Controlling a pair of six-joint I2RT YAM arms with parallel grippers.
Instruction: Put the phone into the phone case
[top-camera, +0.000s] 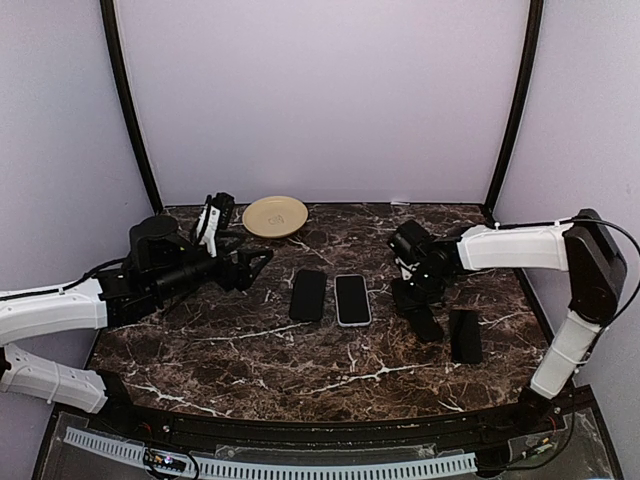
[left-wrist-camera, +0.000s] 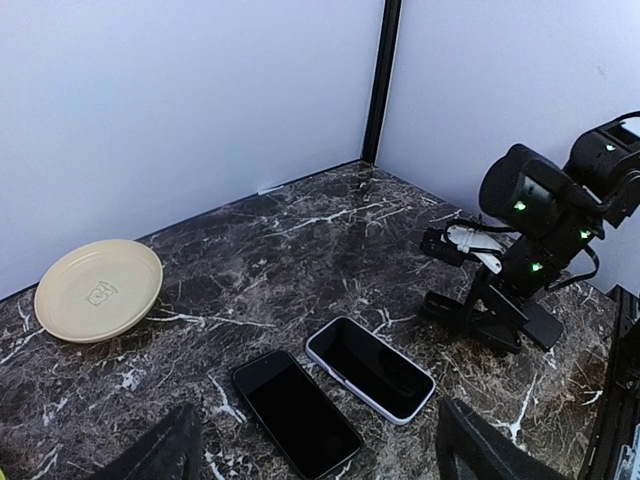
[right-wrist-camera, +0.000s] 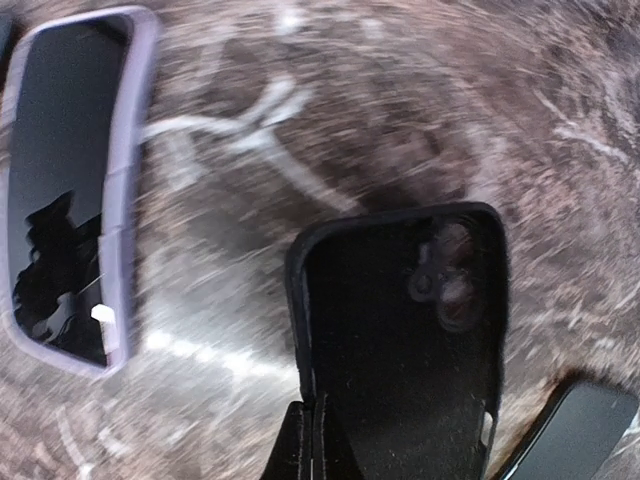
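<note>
A bare black phone (top-camera: 308, 295) lies flat at the table's middle, also in the left wrist view (left-wrist-camera: 297, 412). Beside it on the right lies a phone in a pale lavender case (top-camera: 352, 299), also seen by both wrists (left-wrist-camera: 370, 368) (right-wrist-camera: 70, 190). My right gripper (right-wrist-camera: 312, 425) is shut on the left edge of an empty black phone case (right-wrist-camera: 400, 340), whose camera cut-out faces up. In the top view this gripper (top-camera: 408, 292) holds the case (top-camera: 424, 318) low over the table, right of the phones. My left gripper (top-camera: 262, 262) is open and empty, left of the black phone.
A cream plate (top-camera: 275, 215) sits at the back of the table, also in the left wrist view (left-wrist-camera: 98, 288). Another flat black object (top-camera: 465, 335) lies right of the held case and shows in the right wrist view (right-wrist-camera: 575, 430).
</note>
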